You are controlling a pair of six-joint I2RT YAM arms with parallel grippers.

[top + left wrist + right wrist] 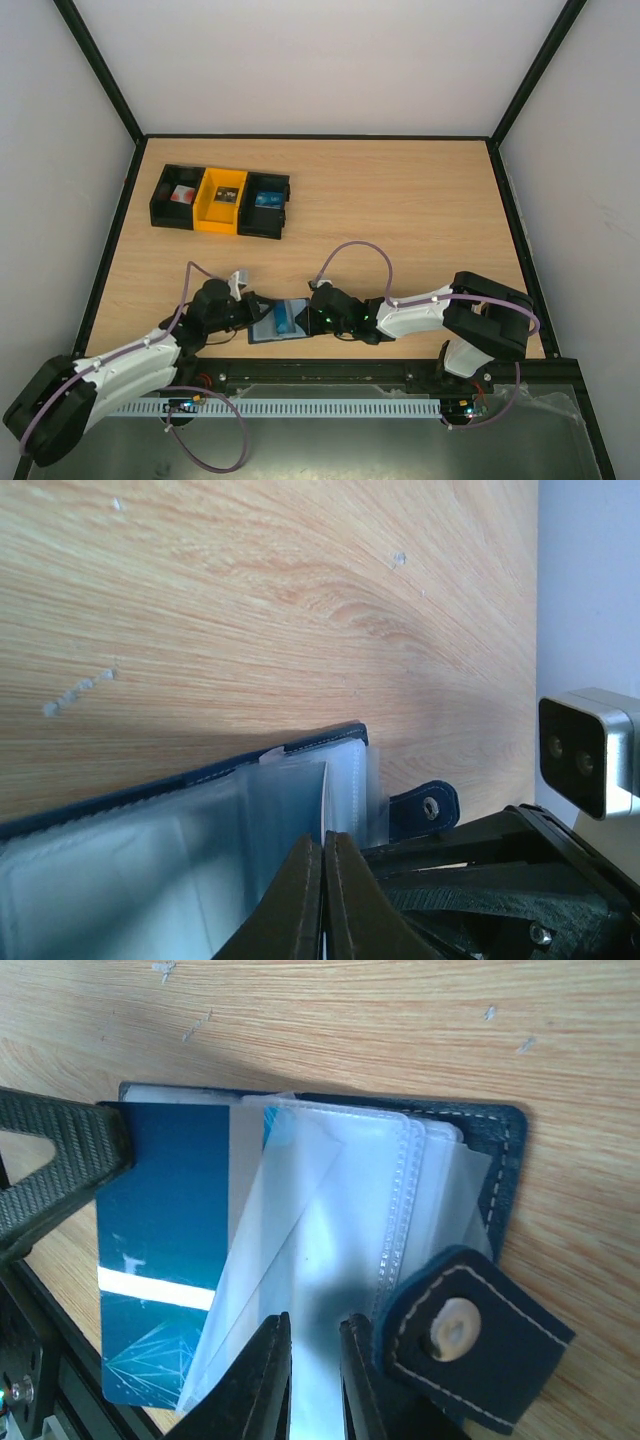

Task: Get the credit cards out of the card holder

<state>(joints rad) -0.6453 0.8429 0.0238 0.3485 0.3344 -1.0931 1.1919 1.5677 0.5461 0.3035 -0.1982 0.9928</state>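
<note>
The card holder lies open on the table near the front edge, between my two grippers. It is dark navy with clear plastic sleeves and a tab with a snap. A blue credit card with a white stripe sticks halfway out of a sleeve. My left gripper is shut on that card's edge; in the left wrist view its tips are pressed together over the sleeves. My right gripper is nearly closed on a clear sleeve next to the tab.
A row of three bins stands at the back left: black, yellow, black. Small cards lie in them, a red and white one at the left and a blue one at the right. The table's front rail runs just in front of the holder.
</note>
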